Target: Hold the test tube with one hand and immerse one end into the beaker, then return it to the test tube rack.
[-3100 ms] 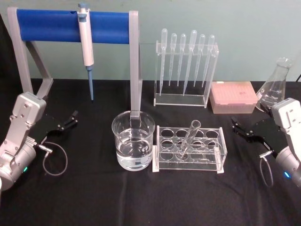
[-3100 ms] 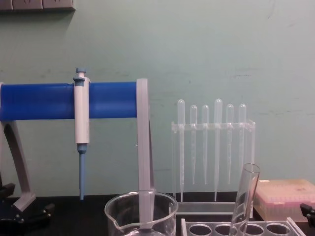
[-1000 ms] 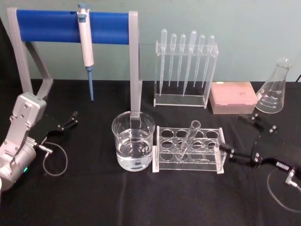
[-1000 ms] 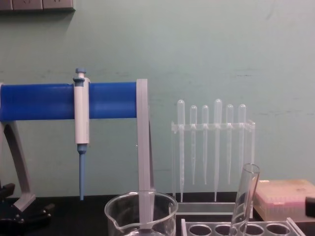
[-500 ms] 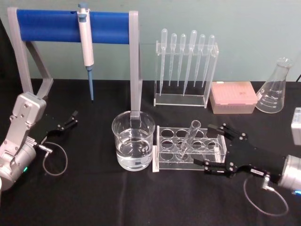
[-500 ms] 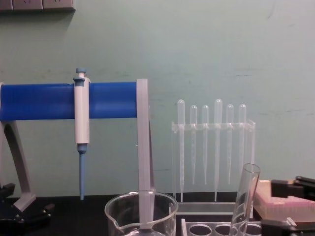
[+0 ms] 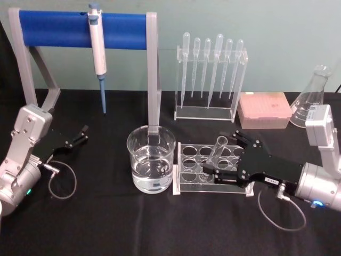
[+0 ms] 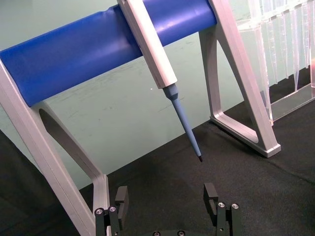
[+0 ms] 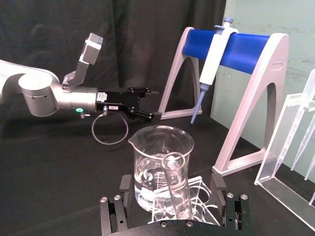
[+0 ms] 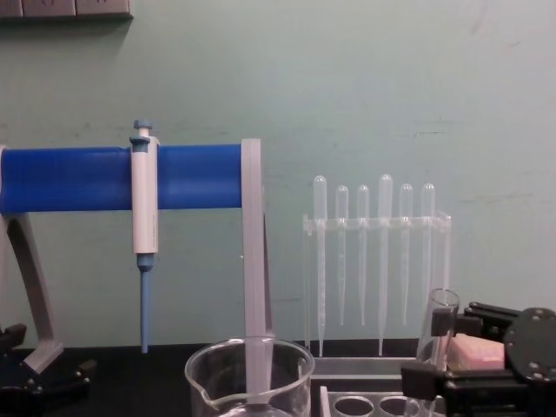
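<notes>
The right arm lies low over the table (image 7: 106,224), reaching in from the right edge with its wrist level. The right gripper (image 7: 220,154) points toward the beaker (image 7: 151,165). Its jaws are spread wide, one finger behind and one in front of the tube (image 7: 219,146), and neither pad (image 9: 125,186) touches the glass. The tube leans in the rack (image 7: 186,160), just right of the beaker. The left gripper (image 7: 82,134) rests parked at far left, its jaws apart.
</notes>
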You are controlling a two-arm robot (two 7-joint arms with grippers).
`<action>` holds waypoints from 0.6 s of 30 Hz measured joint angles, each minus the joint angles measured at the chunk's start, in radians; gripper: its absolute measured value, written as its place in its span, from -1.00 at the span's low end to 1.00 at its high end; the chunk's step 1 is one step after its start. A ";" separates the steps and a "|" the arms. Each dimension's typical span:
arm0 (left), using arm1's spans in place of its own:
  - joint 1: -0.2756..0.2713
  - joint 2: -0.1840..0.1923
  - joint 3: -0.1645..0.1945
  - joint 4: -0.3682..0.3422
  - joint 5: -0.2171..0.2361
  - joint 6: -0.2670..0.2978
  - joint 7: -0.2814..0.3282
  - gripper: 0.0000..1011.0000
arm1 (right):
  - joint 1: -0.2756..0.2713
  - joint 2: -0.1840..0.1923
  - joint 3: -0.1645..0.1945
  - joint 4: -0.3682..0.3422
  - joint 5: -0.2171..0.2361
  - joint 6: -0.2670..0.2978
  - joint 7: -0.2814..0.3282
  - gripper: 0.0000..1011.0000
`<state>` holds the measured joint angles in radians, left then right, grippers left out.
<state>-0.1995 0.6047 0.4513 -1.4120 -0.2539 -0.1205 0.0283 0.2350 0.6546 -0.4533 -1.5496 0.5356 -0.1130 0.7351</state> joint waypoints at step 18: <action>0.000 0.000 0.000 0.000 0.000 0.000 0.000 0.98 | 0.010 -0.012 -0.004 0.011 -0.002 0.009 -0.013 0.82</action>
<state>-0.1995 0.6047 0.4514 -1.4120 -0.2539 -0.1205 0.0283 0.2447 0.6423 -0.4572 -1.5384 0.5340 -0.1043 0.7222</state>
